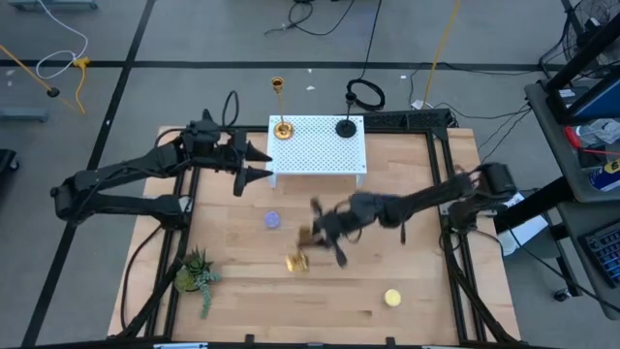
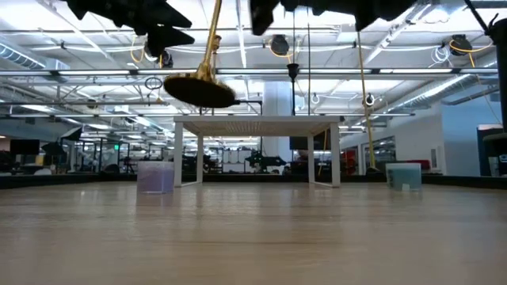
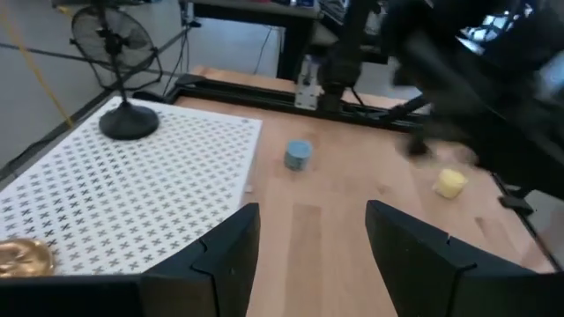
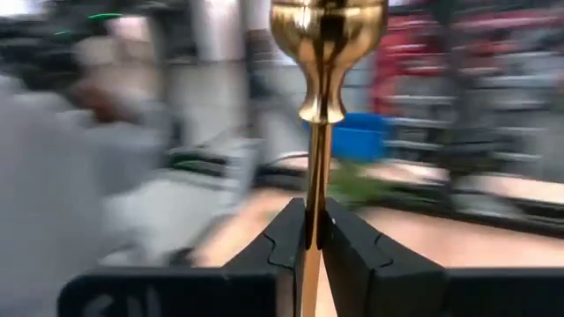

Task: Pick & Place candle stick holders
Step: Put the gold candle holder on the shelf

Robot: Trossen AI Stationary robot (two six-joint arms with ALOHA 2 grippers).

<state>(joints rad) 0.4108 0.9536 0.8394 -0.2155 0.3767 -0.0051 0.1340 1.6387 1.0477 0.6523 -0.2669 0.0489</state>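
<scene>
Right arm carrying third candle stick holder; two already parked on the white perforated stand.

Right claw clamped on the slim stem of the gold holder, lifted off the table near its middle. Gold holder and black holder stand along the far edge of the stand. Left claw apart, waiting at the stand's left edge. Suggest: bring stem upright, lower onto bare stand surface between the two, release only once base sits flat.

r tool clamped shut; l tool open.
</scene>
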